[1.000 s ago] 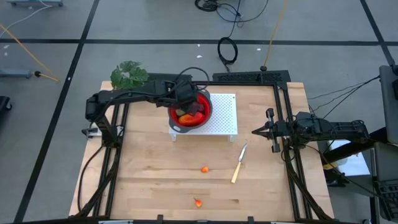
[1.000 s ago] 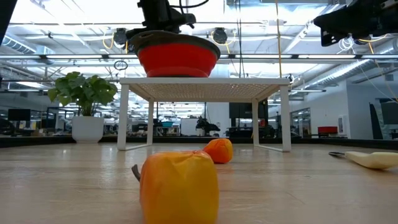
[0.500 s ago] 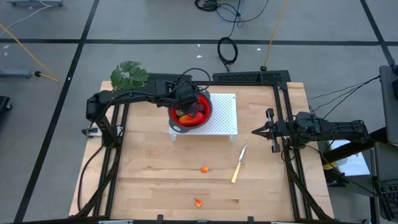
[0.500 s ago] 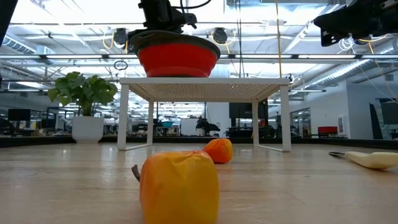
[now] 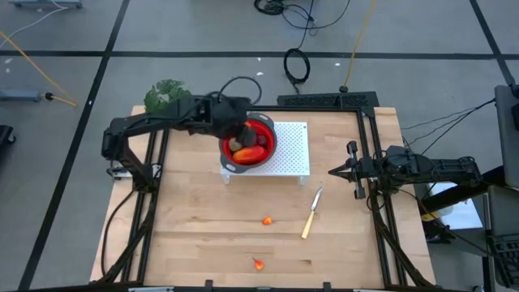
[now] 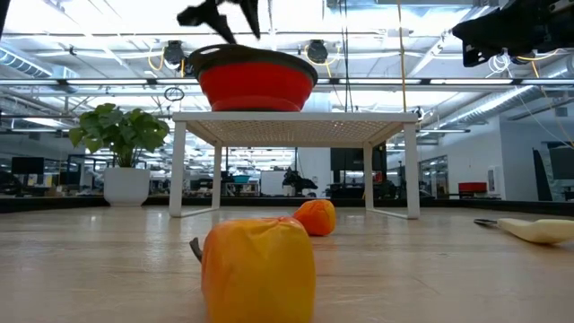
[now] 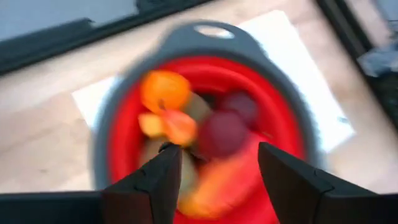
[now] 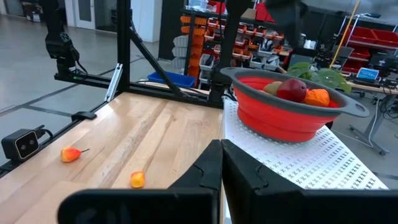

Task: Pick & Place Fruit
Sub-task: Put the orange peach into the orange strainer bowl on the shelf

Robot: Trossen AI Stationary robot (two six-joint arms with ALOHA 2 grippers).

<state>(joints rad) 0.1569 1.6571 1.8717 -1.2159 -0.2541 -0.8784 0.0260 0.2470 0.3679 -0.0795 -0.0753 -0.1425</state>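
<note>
the left gripper (image 7: 214, 180) hangs just above the red bowl (image 5: 268, 151), its jaws released and empty, a stance that suits a piece just let go over the pile. most of the fruit (image 7: 205, 127) lies heaped inside that bowl: dark red rounds, an olive-brown oval, orange bits and the long red-orange piece (image 5: 250, 153). the bowl sits on a white perforated stand (image 5: 293, 150) at the far side of the desk (image 5: 203, 227), raised so drops come from above. two small orange pieces are not yet collected on the bare wood, one (image 5: 267, 221) near the middle, one (image 5: 258, 264) closer to the near edge, well apart from the bowl. a pale-handled knife (image 5: 309, 219) lies beside them. the right gripper (image 5: 334, 171) waits at the desk's right edge, jaws clenched on nothing. by the look of it, the job is mostly done.
</note>
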